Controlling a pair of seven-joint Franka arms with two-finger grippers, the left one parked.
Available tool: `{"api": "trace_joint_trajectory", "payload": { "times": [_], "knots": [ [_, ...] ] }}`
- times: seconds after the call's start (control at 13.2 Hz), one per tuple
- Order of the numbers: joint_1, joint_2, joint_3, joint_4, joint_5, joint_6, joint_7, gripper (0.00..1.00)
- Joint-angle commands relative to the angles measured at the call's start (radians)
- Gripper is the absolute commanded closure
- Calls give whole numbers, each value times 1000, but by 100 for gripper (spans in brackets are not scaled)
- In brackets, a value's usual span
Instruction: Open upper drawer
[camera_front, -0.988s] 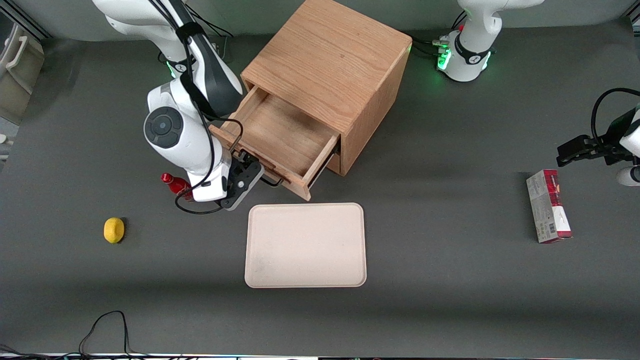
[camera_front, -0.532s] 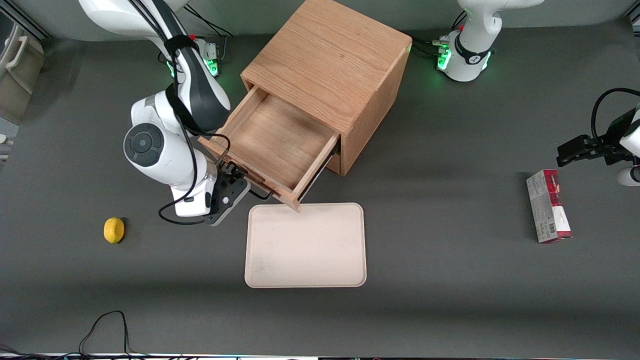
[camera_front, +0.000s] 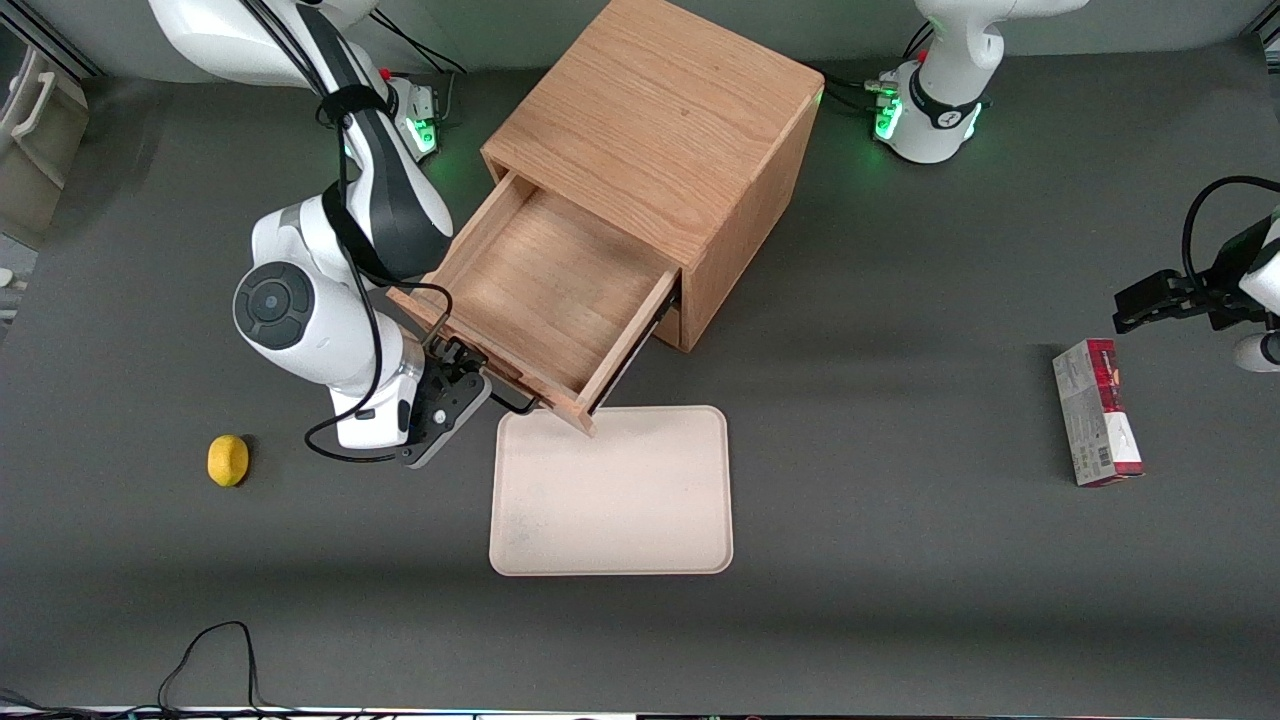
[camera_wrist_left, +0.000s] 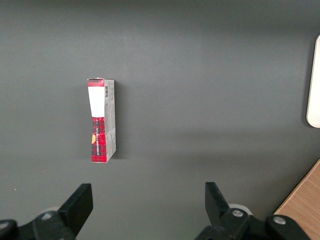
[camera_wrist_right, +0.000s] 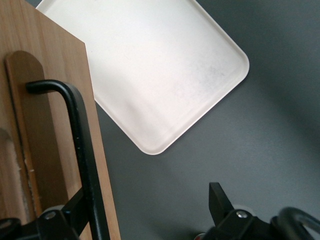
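Sticking far out of the oak cabinet (camera_front: 660, 130), the upper drawer (camera_front: 530, 295) hangs over the tray's (camera_front: 612, 500) edge. Only the wrist view shows the gripper (camera_wrist_right: 145, 215) spread wide around the black bar handle (camera_wrist_right: 82, 150), not squeezing it.

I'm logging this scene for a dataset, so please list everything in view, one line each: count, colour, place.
Oak cabinet: one, light wood, mid-table, farther from the front camera than the tray.
Upper drawer: one, light wood, pulled well out of the cabinet, nothing visible inside; its corner overhangs the tray's rim.
Bar handle: one, black, on the drawer front.
Tray: one, cream, in front of the cabinet.
Lemon: one, yellow, toward the working arm's end.
Carton: one, red and white, toward the parked arm's end.
Cable: one, black, at the table edge nearest the camera.
Gripper: one, black, at the drawer handle.
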Motion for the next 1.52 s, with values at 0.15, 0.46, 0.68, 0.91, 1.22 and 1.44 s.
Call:
{"api": "trace_joint_trajectory", "payload": {
  "times": [0.15,0.46,0.68,0.91,1.22,1.44],
  "knots": [
    [-35,45,2,83,2,-22,0,0],
    [-38,34,5,92,5,-42,5,0],
    [-39,34,2,208,5,-169,6,0],
    [-42,27,-5,275,5,-255,13,0],
    [-53,-50,-51,299,-2,-359,263,0],
    [-50,-85,-132,305,-15,-418,373,0]
  ]
}}
